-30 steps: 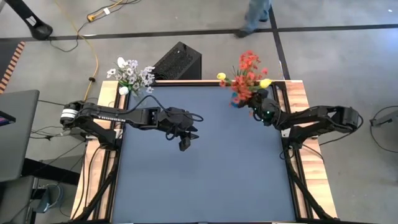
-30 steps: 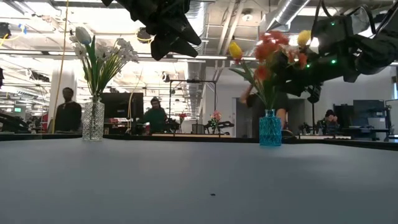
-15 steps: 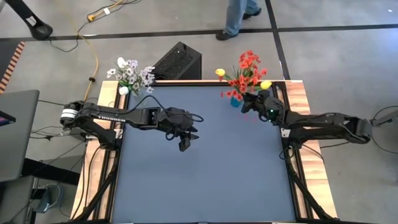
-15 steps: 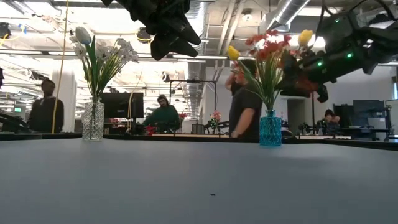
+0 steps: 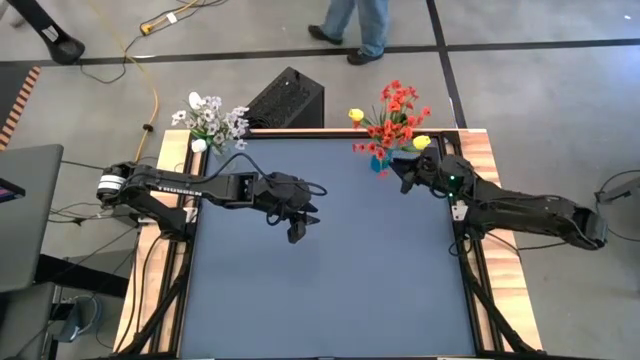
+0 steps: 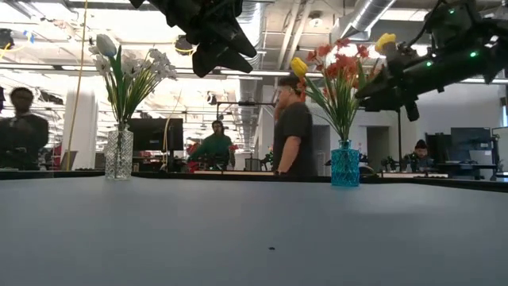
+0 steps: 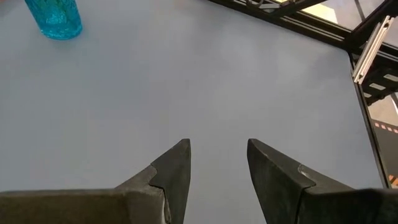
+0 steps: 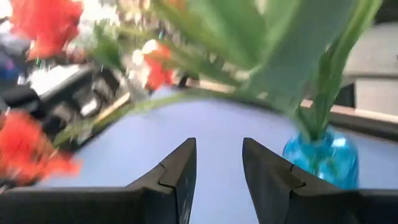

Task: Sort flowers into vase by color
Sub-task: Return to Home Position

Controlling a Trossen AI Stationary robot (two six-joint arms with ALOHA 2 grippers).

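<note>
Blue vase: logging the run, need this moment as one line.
blue vase: red and yellow flowers | clear vase: white flowers | left gripper: open, empty | right gripper: open, empty, beside blue vase

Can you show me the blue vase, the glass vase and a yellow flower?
blue vase point(image 6: 344, 168), low view, middle of its body.
glass vase point(image 6: 118, 157), low view, middle of its body.
yellow flower point(image 6: 298, 67), low view, its bloom.

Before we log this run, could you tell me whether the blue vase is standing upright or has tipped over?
Upright: the blue vase stands on its base on the table, flowers rising from its mouth.
</note>
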